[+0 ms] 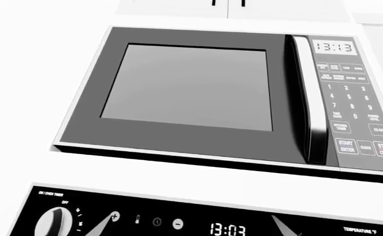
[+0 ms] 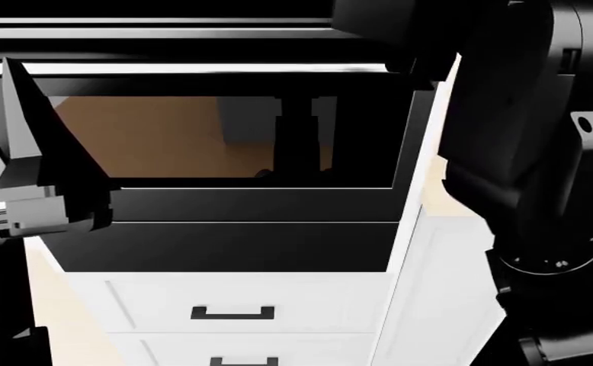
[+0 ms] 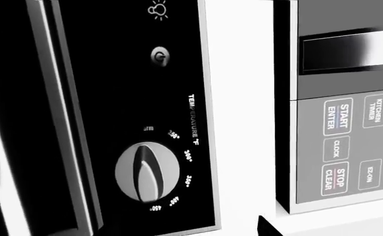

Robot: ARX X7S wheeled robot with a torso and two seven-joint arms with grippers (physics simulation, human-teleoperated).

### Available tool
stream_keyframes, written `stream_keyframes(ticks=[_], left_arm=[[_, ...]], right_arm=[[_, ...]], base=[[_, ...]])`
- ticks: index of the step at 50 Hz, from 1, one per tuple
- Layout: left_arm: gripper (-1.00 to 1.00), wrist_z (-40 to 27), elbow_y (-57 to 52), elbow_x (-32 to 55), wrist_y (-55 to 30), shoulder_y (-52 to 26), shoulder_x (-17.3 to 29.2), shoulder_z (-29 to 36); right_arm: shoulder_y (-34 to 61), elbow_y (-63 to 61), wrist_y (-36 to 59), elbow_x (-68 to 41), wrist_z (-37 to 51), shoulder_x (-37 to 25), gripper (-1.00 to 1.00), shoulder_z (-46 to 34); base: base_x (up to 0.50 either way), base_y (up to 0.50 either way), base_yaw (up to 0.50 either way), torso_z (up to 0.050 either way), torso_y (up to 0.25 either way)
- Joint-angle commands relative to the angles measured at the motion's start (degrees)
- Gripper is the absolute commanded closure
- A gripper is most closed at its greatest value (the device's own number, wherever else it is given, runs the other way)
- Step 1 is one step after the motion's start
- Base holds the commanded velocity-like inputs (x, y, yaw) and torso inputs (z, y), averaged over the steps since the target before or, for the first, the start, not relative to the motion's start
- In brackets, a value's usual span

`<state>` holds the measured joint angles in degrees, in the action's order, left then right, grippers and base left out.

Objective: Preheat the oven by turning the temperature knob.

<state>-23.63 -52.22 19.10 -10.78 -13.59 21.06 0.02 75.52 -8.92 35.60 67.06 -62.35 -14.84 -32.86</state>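
a: looking down from the head view, the oven [image 2: 225, 145] fills the middle of the frame, its wide dark glass window reflecting a warm brown patch, a plain black panel [image 2: 225, 244] under it and white drawers [image 2: 235, 305] with dark pulls below that.

b: and the arms?

a: left gripper [image 2: 43, 191] sits at the left edge just in front of the glass; one long dark finger [image 2: 27, 114] rises to a point. i can't tell whether it's spread or closed from here. the right arm [image 2: 540, 152] is a big black mass on the right, and its gripper doesn't show clearly, so no call on that either.

b: where's the knob?

a: right wrist view has it: the temperature knob [image 3: 146, 172], silver with a dark ridge, on the oven's black control strip [image 3: 132, 98] beside the "temperature °f" lettering, with marks 250 to 450 around it. a small round button [image 3: 158, 56] and a light symbol [image 3: 157, 10] share that strip.

b: left wrist?

a: a microwave [image 1: 198, 93] set in white cabinetry, clock [image 1: 334, 47] reading 13:13, keypad [image 1: 349, 98] beside the silver handle [image 1: 309, 93]. just under it, the oven's control strip shows a timer knob [image 1: 53, 222] and a 13:03 display [image 1: 228, 229].
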Motion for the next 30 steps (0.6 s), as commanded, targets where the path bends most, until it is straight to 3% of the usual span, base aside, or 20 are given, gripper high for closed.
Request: stream_keyframes(ticks=[1, 30], left_arm=[[-1.0, -0.3, -0.1, 0.2, 0.1, 0.2, 0.3, 0.0], [-1.0, -1.2, -0.5, 1.7, 0.0, -0.1, 1.3, -0.7]], right_arm=[[0.0, 2.9, 0.3, -0.6, 1.4, -0.8, -1.0, 0.7], [3.6, 8.7, -1.0, -1.2, 1.3, 1.2, -1.0, -1.8]], base=[[0.0, 0.0, 0.0, 0.01, 0.0], [0.0, 0.0, 0.0, 0.01, 0.0]])
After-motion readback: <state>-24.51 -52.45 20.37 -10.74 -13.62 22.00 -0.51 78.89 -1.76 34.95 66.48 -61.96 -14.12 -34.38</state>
